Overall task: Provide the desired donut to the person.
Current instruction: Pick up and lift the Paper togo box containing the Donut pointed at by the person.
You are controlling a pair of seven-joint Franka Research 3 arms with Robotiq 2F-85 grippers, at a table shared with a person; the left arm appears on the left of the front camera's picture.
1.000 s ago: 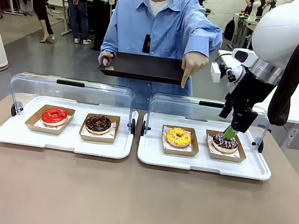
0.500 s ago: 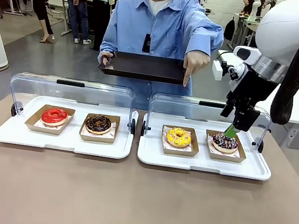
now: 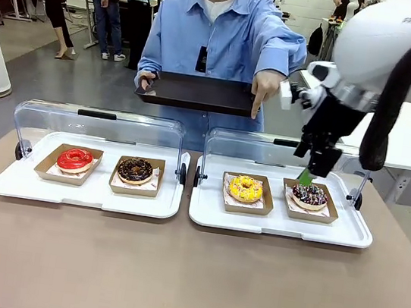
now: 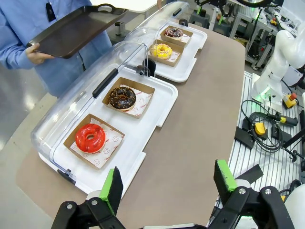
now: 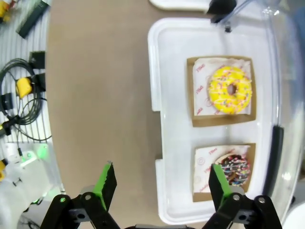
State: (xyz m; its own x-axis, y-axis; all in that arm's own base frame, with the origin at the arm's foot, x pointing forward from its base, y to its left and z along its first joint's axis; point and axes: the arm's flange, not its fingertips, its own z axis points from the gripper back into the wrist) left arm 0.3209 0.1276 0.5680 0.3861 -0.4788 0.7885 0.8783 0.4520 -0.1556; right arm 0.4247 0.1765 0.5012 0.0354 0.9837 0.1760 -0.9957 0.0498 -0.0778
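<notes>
R arm (image 3: 393, 42) comes in from the right, wrist bent down. R gripper (image 3: 308, 175) hangs w/ fingers spread wide, empty, just above the sprinkled choc donut (image 3: 309, 194) on the white tray (image 3: 280, 224). Yellow donut (image 3: 246, 188) sits beside it. Person's hand (image 3: 267, 86) points down roughly over the yellow donut, other hand holds a black tray (image 3: 196, 91). L gripper (image 4: 169, 181) likewise spread, empty, above the table end.

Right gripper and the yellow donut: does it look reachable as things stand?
Probably yes. The clear lid is tipped back behind the tray, leaving the yellow donut uncovered from above, and the open right gripper hangs beside it, over the sprinkled donut. Nothing sits between them.
</notes>
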